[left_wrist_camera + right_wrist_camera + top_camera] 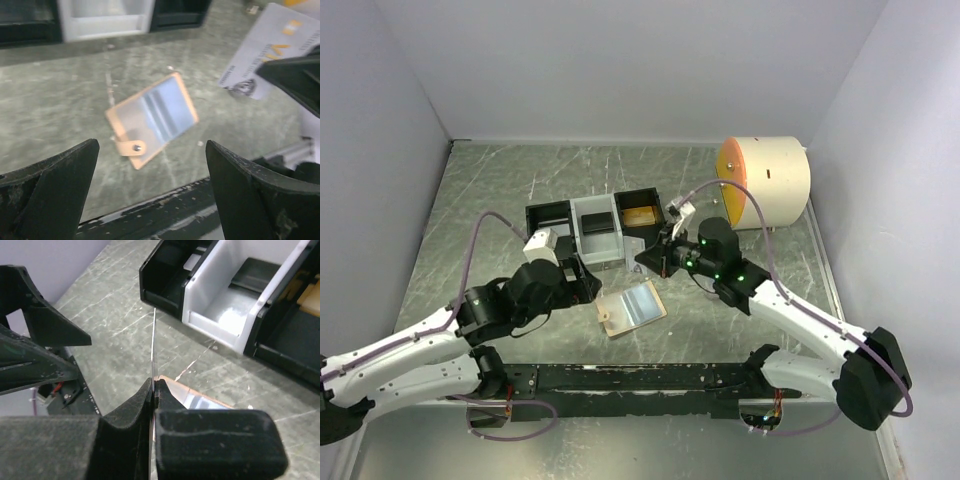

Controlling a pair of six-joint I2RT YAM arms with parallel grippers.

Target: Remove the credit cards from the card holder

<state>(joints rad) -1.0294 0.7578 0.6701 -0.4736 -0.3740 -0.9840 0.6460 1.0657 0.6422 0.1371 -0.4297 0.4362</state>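
Right end effector (154, 385) fills the near edge of its wrist view: jaws pinched closed on a credit card (153, 340), seen edge-on as a thin pale line standing upright out of the fingertips. From the left wrist the same card shows face-on, white, tilted, held off the surface. Print on it: gold marks upper right, a dark line of small characters along one edge, a round emblem near the grip. All too blurred to read.

Card holder (632, 308) lies flat on the surface just below and beside that card, pale blue face up, tan border, tan strap with a metal snap at one corner. Nothing touches it. No card visible in its slots from here.

Left end effector (151, 145) hovers off the left side of the card holder, jaws spread wide, nothing between them.

Behind, a three-compartment tray (596, 202): black, white, black. A dark card (602, 226) leans in the white middle bin, a gold card (641, 214) sits in the right black bin. Left bin contents: can't tell.

Far right, a white drum with orange face (770, 182) rests on the grey marbled surface (500, 200).
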